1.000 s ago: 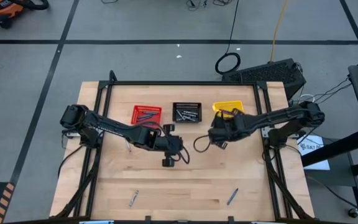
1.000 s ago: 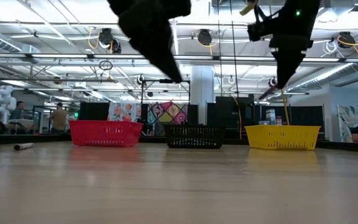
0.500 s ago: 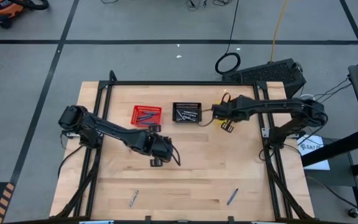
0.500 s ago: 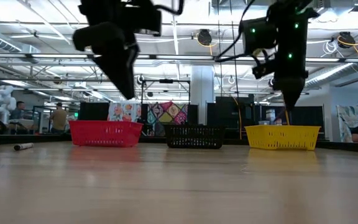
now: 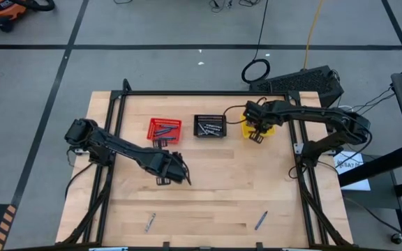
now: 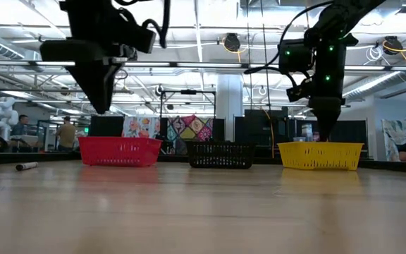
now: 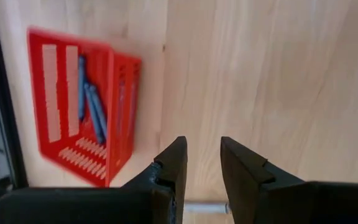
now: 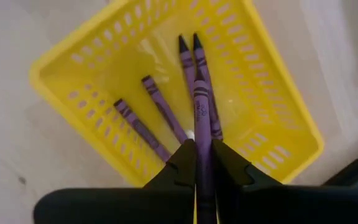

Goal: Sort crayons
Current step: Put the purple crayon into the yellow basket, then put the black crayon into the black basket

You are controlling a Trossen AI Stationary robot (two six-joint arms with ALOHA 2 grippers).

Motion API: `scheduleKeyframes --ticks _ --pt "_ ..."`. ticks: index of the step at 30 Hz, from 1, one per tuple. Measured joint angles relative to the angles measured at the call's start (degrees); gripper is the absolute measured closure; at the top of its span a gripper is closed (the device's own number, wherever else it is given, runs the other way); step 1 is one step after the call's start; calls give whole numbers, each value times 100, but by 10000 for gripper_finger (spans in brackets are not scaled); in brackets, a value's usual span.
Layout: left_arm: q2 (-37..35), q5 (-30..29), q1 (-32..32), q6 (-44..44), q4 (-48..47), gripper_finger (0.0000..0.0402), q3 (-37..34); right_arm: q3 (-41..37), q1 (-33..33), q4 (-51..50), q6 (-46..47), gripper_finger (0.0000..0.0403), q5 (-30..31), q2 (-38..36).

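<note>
My right gripper (image 5: 257,136) hangs over the yellow basket (image 5: 265,120) and is shut on a purple crayon (image 8: 202,106). Several purple crayons (image 8: 157,118) lie in that basket (image 8: 92,56). My left gripper (image 5: 165,180) is open and empty above the bare table, on the near side of the red basket (image 5: 165,129). In the left wrist view its fingers (image 7: 204,146) stand apart, with blue crayons (image 7: 92,109) in the red basket beyond. The black basket (image 5: 209,126) holds grey crayons. A grey crayon (image 5: 149,222) and a blue crayon (image 5: 260,220) lie flat near the table's near edge. My right gripper pinches the purple crayon's shaft (image 8: 202,134) between its two fingers. The crayon lies along the fingers, and its blunt end sticks out past the fingertips toward the basket floor. The fingers point down from above. The crayon reaches down into the yellow basket.
The three baskets stand in a row near the table's far edge. In the low view a crayon (image 6: 25,166) lies on the table at the left. A black frame (image 5: 201,94) runs around the table. People show in the room behind the table.
My right gripper has carried the purple crayon toward the table's far edge and a little right, from just in front of the yellow basket down into it. My left gripper has moved toward the table's left edge, staying above the table.
</note>
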Motion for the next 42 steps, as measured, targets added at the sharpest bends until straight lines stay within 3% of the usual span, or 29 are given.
scheduleKeyframes --ticks 9,18,31,36,42 --pt "0 3 -204 -652 -873 312 0 0 -34 211 82 350 11 0" --pt "0 128 -481 -2197 -1404 312 -334 0 -32 196 634 288 18 0" --pt "-51 674 -772 -3890 -1415 312 -1310 0 -21 130 717 279 15 0" --pt "-494 854 -787 -4377 -1249 312 -1825 0 -21 65 743 279 13 0" --pt "-1730 857 -676 -5040 -618 312 -2422 0 -21 69 745 279 11 0"
